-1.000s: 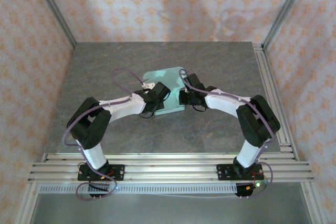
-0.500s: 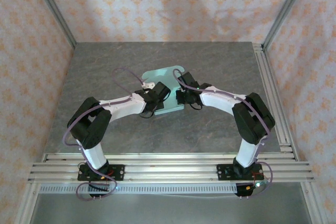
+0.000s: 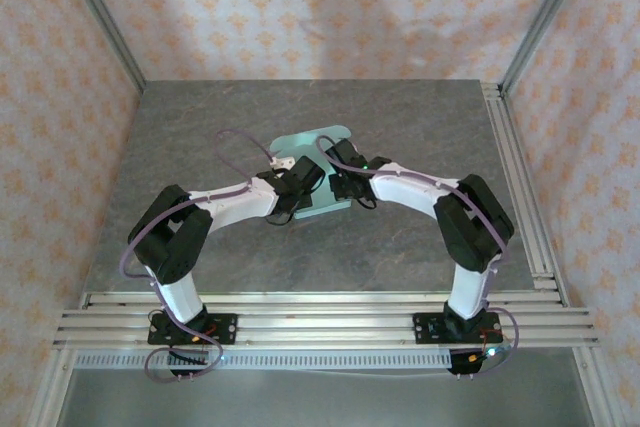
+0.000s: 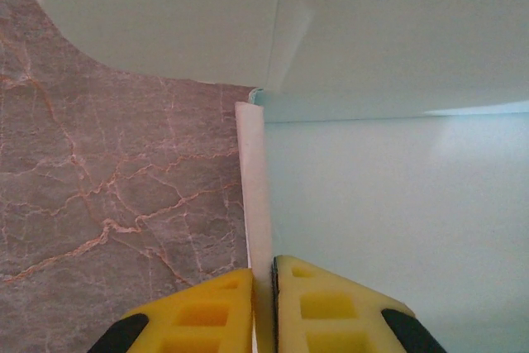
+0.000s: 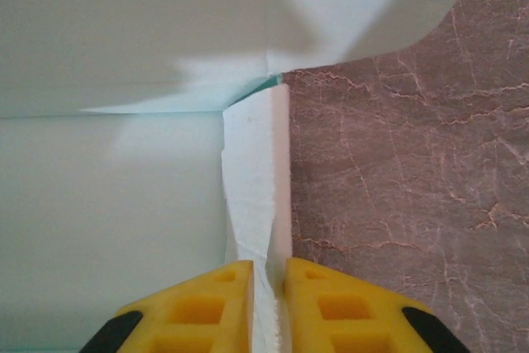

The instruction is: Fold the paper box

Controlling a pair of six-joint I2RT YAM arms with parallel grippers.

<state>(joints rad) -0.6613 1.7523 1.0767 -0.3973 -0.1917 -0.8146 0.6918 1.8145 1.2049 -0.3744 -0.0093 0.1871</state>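
Note:
The paper box (image 3: 312, 146) is pale mint-green card lying at the middle of the table, with both wrists over its near part. My left gripper (image 3: 298, 181) is shut on the box's upright left side wall (image 4: 252, 171); the yellow fingers (image 4: 263, 266) pinch the thin card, with the box floor (image 4: 388, 204) to the right. My right gripper (image 3: 342, 177) stands at the box's right side wall (image 5: 258, 171). Its jaws (image 5: 269, 264) are slightly apart, with the doubled, creased card still between them. The box floor (image 5: 107, 204) lies to their left.
The dark marbled tabletop (image 3: 420, 127) surrounds the box, with bare surface on both sides (image 4: 107, 188) (image 5: 413, 171). Aluminium rails (image 3: 320, 312) run along the near edge and another runs along the right edge (image 3: 515, 167). Patterned walls enclose the cell.
The right arm has swung left and farther over the box, and its jaws have spread slightly on the side wall. The left arm and its grip are unchanged.

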